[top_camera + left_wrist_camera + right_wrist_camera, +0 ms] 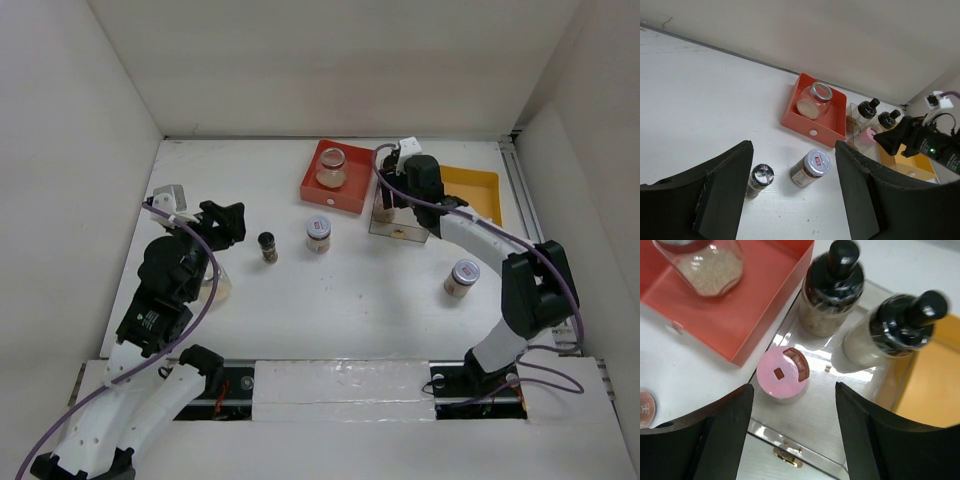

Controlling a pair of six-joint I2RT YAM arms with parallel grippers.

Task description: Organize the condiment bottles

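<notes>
Three condiment bottles stand in the clear tray and a wide jar in the red tray, but three small jars wait on the table, while the left end effector and right end effector are apart, empty.

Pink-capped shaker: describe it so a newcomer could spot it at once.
Find the clear tray between the red tray and the yellow tray. Three containers stand inside. The pink-capped shaker is the short one; its two neighbours are taller black-capped bottles.
</notes>
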